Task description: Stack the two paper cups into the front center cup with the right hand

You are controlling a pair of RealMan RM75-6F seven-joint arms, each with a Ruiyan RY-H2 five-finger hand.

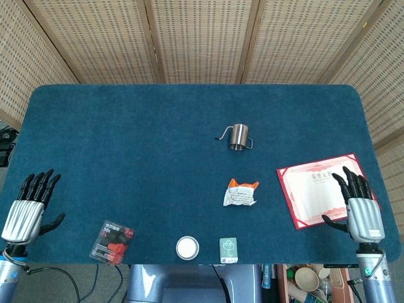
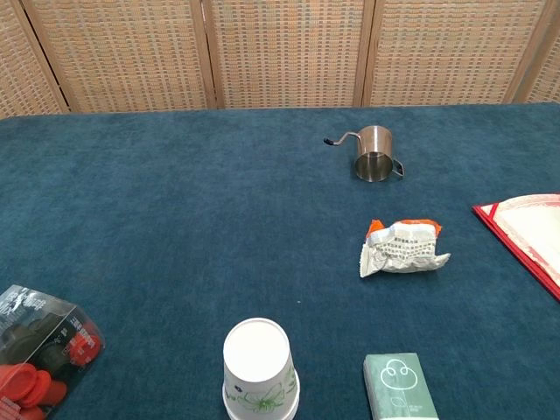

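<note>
Apparently complete: one stacked paper cup (image 2: 260,371) left of the green box (image 2: 400,387); right hand (image 1: 362,213), fingers apart, holds nothing.

Paper cup (image 2: 260,367) front centre — box (image 2: 399,387) just right; packet (image 1: 240,192) behind; pitcher (image 1: 238,136) farther back.
</note>
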